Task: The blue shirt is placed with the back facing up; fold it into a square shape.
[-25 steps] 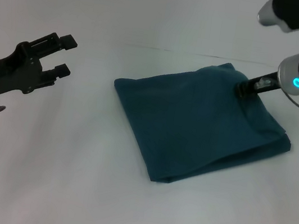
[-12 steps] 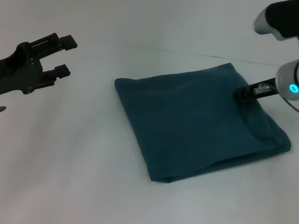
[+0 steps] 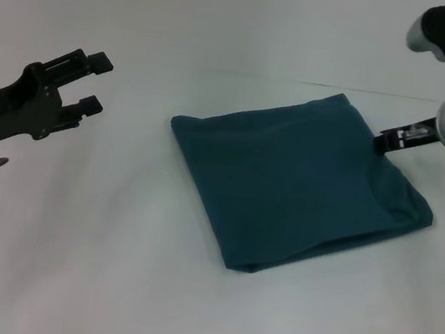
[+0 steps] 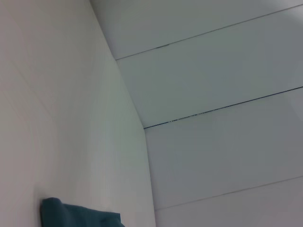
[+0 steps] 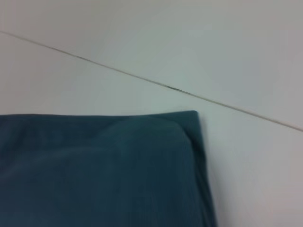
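**Folded shirt sits mid-table, left gripper clear of it, right gripper at its edge**

White tabletop (image 3: 102,284) fills the head view, meeting a pale wall along a thin dark seam at the far side. On it lies the blue shirt (image 3: 295,187), folded into a rough square turned like a diamond: one corner points to the far side near the seam, one toward the robot's left, one toward the near edge, one to the robot's right. Its left and near edges run fairly straight; the near corner shows stacked layers, and the right corner bulges a little with a soft crease. Bare table surrounds the cloth on every side, widest toward the near edge and the robot's left.

Left gripper (image 3: 94,80) hangs well apart from the shirt over the left part of the table, its two black fingers spread with a clear gap between them. Its wrist view catches only a corner of the shirt (image 4: 71,215) low against the wall panels.

Right gripper (image 3: 382,139) sits just beside the shirt's far-right edge; whether its tip touches the cloth is hard to say, and I cannot tell how its fingers stand. Its wrist view shows the shirt's corner (image 5: 109,170) lying flat.
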`<action>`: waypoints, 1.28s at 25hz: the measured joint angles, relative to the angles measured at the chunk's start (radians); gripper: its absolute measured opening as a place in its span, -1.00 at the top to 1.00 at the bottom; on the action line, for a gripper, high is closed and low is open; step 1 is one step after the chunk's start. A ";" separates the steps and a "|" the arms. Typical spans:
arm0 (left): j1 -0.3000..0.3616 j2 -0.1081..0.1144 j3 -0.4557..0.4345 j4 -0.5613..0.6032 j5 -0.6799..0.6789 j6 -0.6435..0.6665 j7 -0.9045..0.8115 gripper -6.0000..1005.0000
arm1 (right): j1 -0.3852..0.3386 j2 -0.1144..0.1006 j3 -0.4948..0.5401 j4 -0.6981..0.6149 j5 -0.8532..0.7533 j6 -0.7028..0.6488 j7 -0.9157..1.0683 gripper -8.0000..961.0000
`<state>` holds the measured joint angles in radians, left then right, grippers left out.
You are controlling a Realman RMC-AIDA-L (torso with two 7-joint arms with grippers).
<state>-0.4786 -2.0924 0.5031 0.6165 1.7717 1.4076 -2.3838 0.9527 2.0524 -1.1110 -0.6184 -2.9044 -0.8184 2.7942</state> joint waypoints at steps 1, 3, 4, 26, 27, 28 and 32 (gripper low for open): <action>0.000 0.000 0.000 0.000 0.000 0.000 0.000 -0.74 | 0.002 -0.007 0.000 0.013 -0.002 0.008 0.011 0.09; 0.000 0.000 0.000 0.000 0.000 0.000 0.000 -0.74 | 0.003 -0.019 0.007 0.019 0.000 0.005 0.035 0.07; 0.001 0.000 0.000 0.000 0.000 0.000 0.000 -0.74 | 0.000 -0.023 0.016 0.005 0.007 -0.013 0.037 0.07; -0.005 0.002 0.000 0.000 0.000 0.005 0.000 -0.74 | -0.137 -0.063 0.217 -0.195 0.284 -0.534 -0.155 -0.02; -0.005 0.002 0.001 0.000 0.000 0.004 -0.001 -0.74 | -0.138 -0.064 0.217 -0.193 0.274 -0.527 -0.155 -0.03; -0.005 0.001 0.002 0.000 0.000 0.003 0.000 -0.74 | -0.138 -0.065 0.217 -0.188 0.264 -0.514 -0.154 -0.04; -0.005 0.001 0.001 -0.001 0.000 0.002 0.000 -0.74 | -0.138 -0.067 0.216 -0.149 0.236 -0.444 -0.147 -0.06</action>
<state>-0.4832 -2.0914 0.5042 0.6158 1.7718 1.4100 -2.3840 0.8146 1.9856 -0.8950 -0.7678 -2.6679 -1.2622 2.6467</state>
